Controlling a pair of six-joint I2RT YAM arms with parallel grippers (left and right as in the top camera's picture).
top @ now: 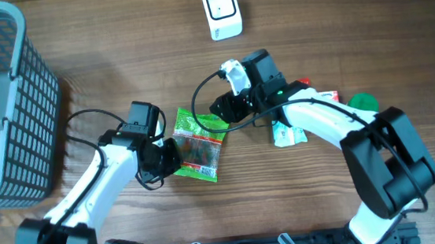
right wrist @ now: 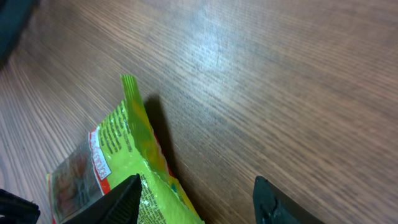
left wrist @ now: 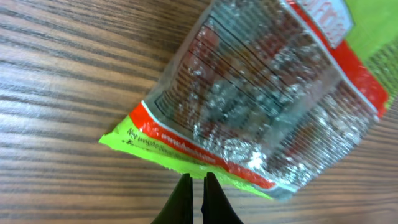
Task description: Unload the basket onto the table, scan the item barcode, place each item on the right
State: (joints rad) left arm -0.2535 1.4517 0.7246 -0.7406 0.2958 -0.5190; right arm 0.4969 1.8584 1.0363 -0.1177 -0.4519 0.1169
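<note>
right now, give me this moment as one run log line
left gripper: shut at snack bag edge | right gripper: open at bag's opposite end | scanner: apart, untouched | scan: not yet done

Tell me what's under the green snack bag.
Wooden table shows beside the snack bag; nothing pokes out. Directly beneath is covered by the bag, so I can't tell.

A green snack packet (top: 200, 143) lies at the middle of the wooden table (top: 350, 15). The left gripper (top: 167, 154) meets its left edge, the right gripper (top: 224, 109) its upper right corner. A white scanner (top: 221, 11) stands well apart at the far edge; a grey basket (top: 3, 109) sits at the left.
</note>
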